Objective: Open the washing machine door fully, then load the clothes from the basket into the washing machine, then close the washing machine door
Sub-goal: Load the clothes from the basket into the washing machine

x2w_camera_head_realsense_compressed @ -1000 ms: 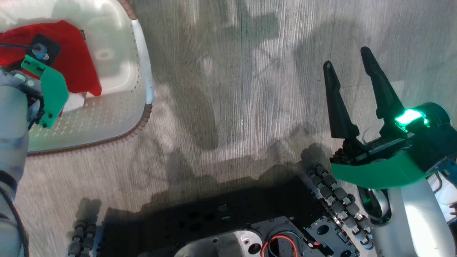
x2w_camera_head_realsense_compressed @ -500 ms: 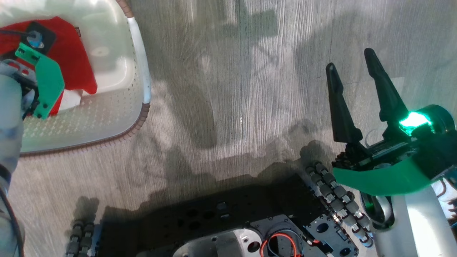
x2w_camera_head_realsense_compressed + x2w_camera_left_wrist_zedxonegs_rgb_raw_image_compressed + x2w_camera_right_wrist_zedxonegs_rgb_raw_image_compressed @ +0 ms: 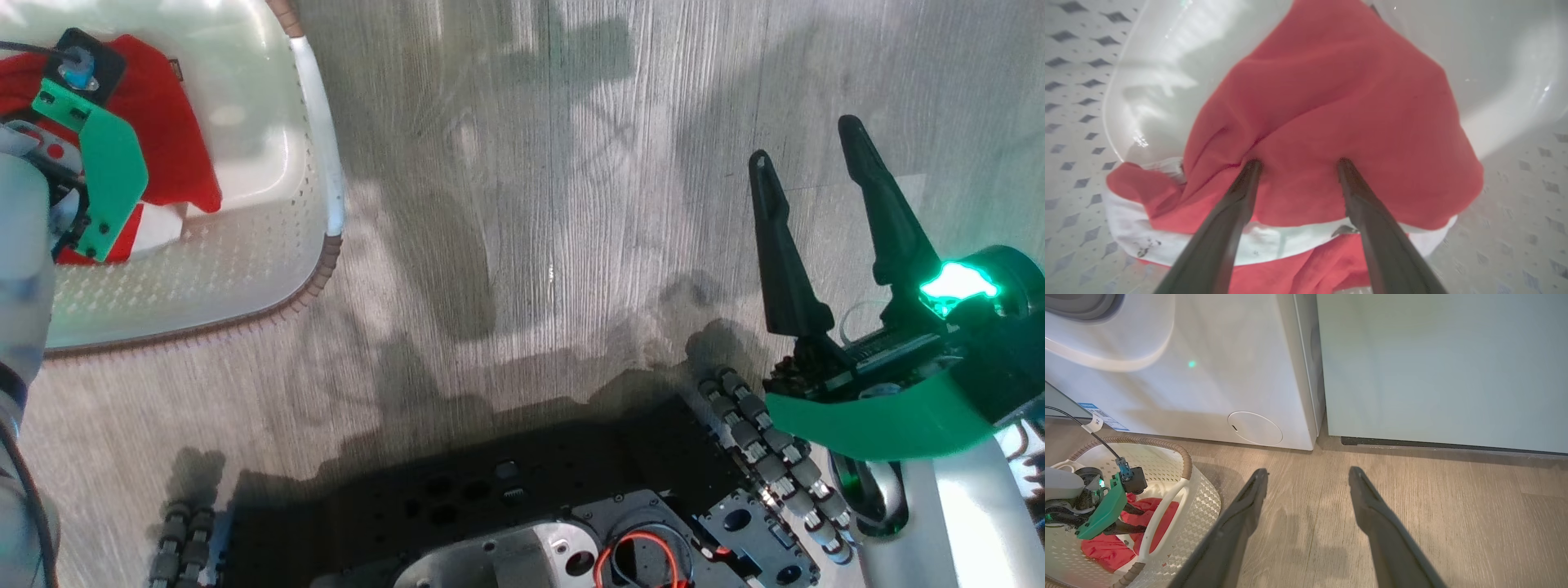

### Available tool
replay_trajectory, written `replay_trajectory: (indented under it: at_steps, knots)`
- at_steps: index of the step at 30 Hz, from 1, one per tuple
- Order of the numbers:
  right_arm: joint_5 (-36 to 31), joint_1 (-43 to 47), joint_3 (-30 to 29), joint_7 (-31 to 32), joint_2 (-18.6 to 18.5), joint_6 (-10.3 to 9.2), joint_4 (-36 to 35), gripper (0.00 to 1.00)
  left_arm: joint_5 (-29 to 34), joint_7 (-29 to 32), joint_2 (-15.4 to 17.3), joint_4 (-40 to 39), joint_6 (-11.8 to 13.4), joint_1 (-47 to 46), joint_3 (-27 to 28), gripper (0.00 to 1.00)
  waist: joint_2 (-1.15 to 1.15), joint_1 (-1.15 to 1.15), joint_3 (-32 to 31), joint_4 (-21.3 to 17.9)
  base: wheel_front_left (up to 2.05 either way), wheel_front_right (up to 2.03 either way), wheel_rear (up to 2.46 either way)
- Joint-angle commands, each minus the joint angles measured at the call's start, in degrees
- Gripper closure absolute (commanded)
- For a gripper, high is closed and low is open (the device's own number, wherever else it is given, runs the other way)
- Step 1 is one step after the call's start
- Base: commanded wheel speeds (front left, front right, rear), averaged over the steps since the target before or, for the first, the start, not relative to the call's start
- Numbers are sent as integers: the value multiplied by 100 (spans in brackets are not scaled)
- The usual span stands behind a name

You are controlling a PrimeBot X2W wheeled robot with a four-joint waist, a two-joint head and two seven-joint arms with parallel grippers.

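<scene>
The red garment [image 3: 1331, 102] with a white band lies in the white perforated basket [image 3: 269, 245]. My left gripper [image 3: 1298, 163] is open, both fingertips just above the red cloth with nothing between them. In the head view the left wrist's green plate [image 3: 98, 184] hangs over the garment [image 3: 175, 139]. My right gripper [image 3: 808, 139] stands open over bare floor, far right of the basket. The right wrist view has the white washing machine [image 3: 1208, 375] with its grey gasket [image 3: 1081, 304], blue label [image 3: 1102, 414] and round flap [image 3: 1254, 427]. The door is out of view.
A pale teal cabinet [image 3: 1433, 367] stands right of the machine. Wood-look floor [image 3: 531, 245] lies between basket and right gripper. My dark base [image 3: 506, 506] with its roller wheels sits at the bottom of the head view. The basket [image 3: 1200, 506] stands just before the machine's front.
My left wrist has pushed further up and left over the garment in the basket. The head camera has shifted slightly. The right gripper has held its pose, still open.
</scene>
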Motion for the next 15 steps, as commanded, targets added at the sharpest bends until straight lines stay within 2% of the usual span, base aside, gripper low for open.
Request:
replay_trajectory:
  at_steps: [1,15]
  knots:
    - [-21,360,107,45,-7,0,-165,0,-52,45,185,18,-22,142,36,0,0,0,4,3,0,0,0]
    - [-52,396,135,119,-7,0,-259,0,-601,342,54,-68,-49,327,-344,0,0,0,4,10,0,0,0]
